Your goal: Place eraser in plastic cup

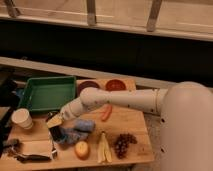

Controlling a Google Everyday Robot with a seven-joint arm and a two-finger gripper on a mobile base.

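My gripper (55, 123) hangs at the end of the white arm (120, 99), over the left part of the wooden table (135, 125). The small dark block at its lower end is the gripper's own fingers, above the table. A light-blue object that looks like the plastic cup (84, 125) lies just right of the gripper, beside a bluish crumpled item (72, 137). The gripper is left of the cup, not over it.
A green tray (47, 93) is at the back left, and a white cup (22, 119) stands left of the gripper. Two dark red bowls (116, 85) are at the back. An orange piece (106, 112), an apple (81, 149), a banana (103, 148), grapes (125, 143) and tools (30, 150) lie in front.
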